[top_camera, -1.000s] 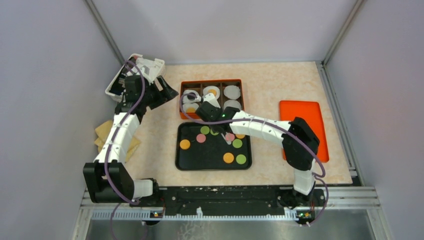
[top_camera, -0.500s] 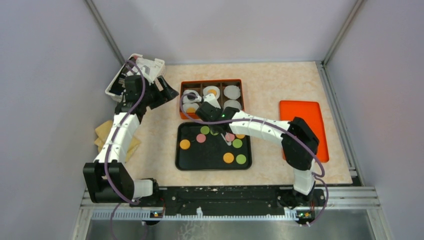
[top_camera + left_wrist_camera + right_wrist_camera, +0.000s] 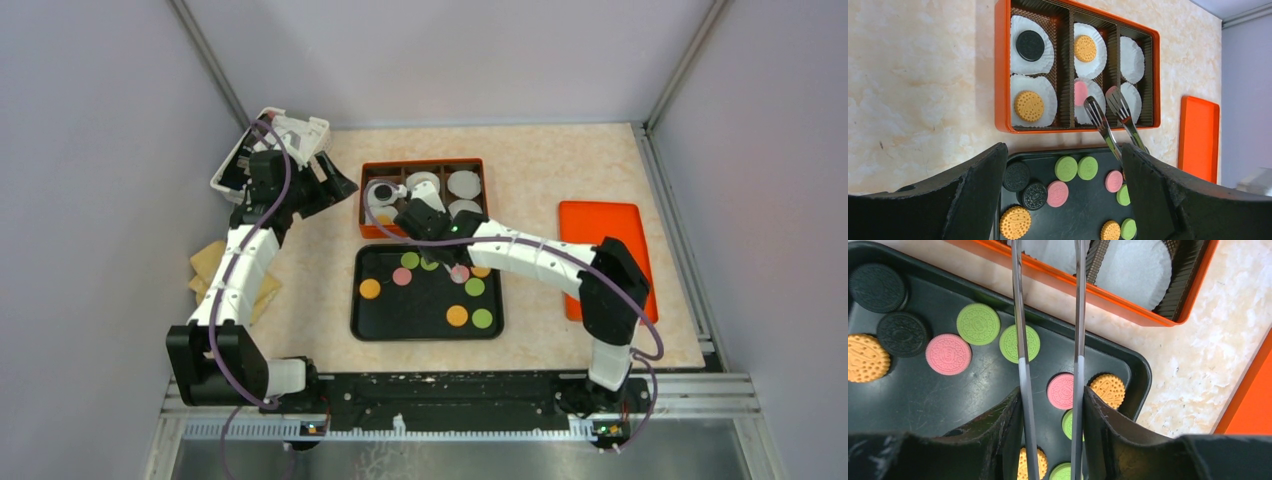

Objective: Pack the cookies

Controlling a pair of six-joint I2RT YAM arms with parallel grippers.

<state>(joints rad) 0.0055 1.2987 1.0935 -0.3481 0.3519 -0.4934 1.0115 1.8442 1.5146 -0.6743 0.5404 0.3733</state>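
Eleven cookies (image 3: 978, 323) are counted on the black tray (image 3: 973, 385): four green, three orange, two pink and two black. Six white liners (image 3: 1132, 46) are seen in the orange box (image 3: 1002, 75), four of them filled: two orange, one pink, one black.

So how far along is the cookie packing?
Done: four liners in the orange box hold cookies. In hand: the right gripper's tongs hover open over the box, seemingly empty. To do: two right-hand liners look bare, and many loose cookies sit on the black tray. The left gripper is open.
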